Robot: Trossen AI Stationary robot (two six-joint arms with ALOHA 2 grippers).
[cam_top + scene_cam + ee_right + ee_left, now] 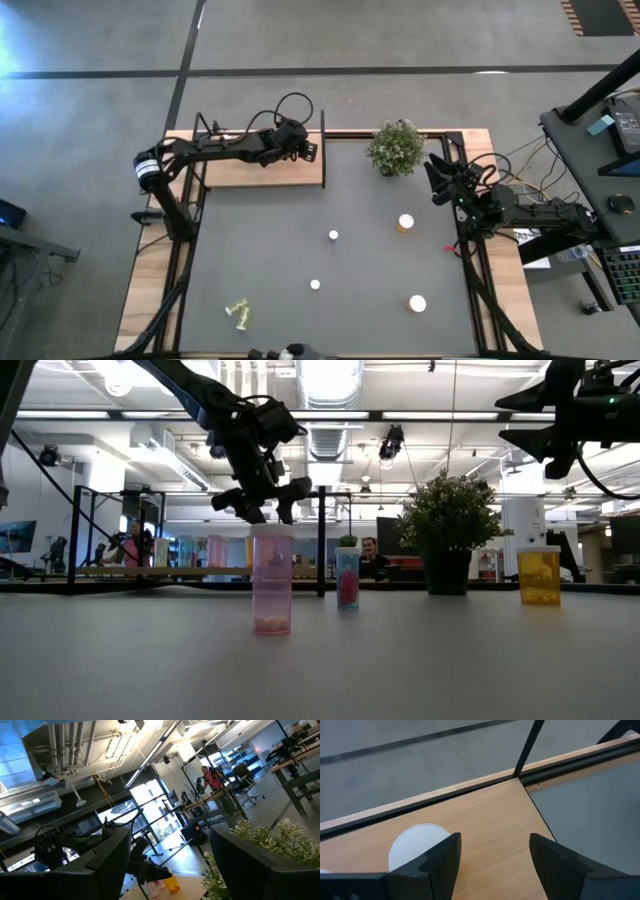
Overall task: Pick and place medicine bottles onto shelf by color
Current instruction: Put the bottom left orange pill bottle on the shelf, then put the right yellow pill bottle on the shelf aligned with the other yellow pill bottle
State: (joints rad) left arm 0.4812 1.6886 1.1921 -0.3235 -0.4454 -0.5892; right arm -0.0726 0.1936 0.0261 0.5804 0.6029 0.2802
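From above, the left gripper [310, 150] hangs over the shelf [235, 170] near its right edge, jaws apart and empty. Four medicine bottles [333, 236] stand scattered on the open worktop [260, 250]. The left wrist view shows a white cap [412, 845] just beside one finger. The right gripper [437, 180] waits near the plant [396, 147], jaws apart.
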